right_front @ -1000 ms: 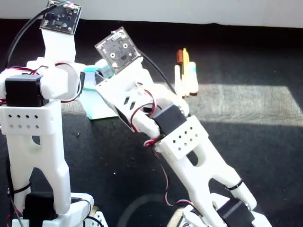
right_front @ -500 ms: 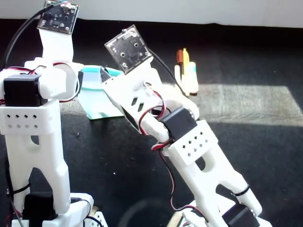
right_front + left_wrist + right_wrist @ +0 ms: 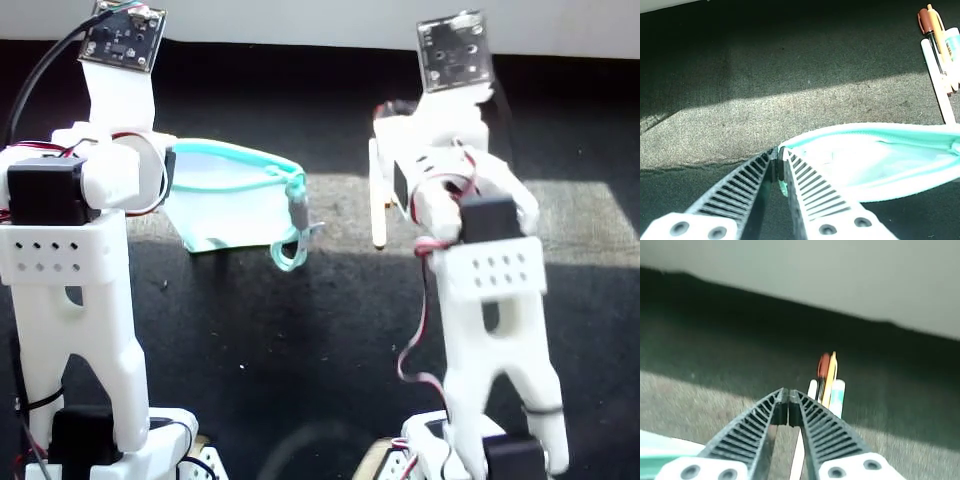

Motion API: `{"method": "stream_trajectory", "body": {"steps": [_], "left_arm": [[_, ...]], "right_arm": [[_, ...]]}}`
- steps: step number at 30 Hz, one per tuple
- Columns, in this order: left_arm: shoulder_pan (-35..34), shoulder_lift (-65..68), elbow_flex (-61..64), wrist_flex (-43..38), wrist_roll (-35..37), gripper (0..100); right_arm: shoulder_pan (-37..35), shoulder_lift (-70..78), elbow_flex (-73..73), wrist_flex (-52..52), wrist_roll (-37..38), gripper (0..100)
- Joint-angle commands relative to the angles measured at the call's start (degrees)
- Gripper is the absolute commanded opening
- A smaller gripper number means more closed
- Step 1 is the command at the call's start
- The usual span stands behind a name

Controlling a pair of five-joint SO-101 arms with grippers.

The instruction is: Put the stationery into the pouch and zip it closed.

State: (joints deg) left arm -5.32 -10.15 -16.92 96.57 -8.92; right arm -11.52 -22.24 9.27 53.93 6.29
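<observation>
Swinging the right arm (image 3: 480,260) away from above the pouch (image 3: 235,205) within the last second, and now standing it upright at the far right of the counter (image 3: 300,350), over the cluster of pens (image 3: 826,380). Uncovering, by that move, the whole mint-green pouch and its zipper pull (image 3: 300,215), half hidden behind the arm a moment ago.

Keeping the right gripper (image 3: 788,396) empty, fingers pressed together, tips aiming at the pens just beyond. Pinching the end of the pouch with the left gripper (image 3: 778,152), fingers closed on the fabric where the zip starts, as a second ago, leaving the mouth gaping toward the pens. Leaving the stationery outside for now: a brown-capped pen, a yellow one and some white ones lying near the open mouth.

Judging from this: turning from the pouch to fetching the first item, with nothing loaded and the zip not yet drawn; needing the right fingers spread before any grasp.

Resting everything on a dark, felt-like counter cover, crossed by a bright band of sunlight (image 3: 580,215) running under pouch and pens. Closing off the far edge, a pale wall (image 3: 300,20).
</observation>
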Motion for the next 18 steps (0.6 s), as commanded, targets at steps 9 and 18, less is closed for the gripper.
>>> {"method": "stream_trajectory", "body": {"steps": [9, 18], "left_arm": [[0.92, 1.01, 2.33, 0.7, 0.35, 1], [-1.63, 1.01, 2.33, 0.7, 0.35, 1]], "right_arm": [[-1.36, 28.44, -1.01, 1.01, 0.18, 13.5], [-1.89, 42.68, -11.65, 8.04, 0.09, 13.5]]}}
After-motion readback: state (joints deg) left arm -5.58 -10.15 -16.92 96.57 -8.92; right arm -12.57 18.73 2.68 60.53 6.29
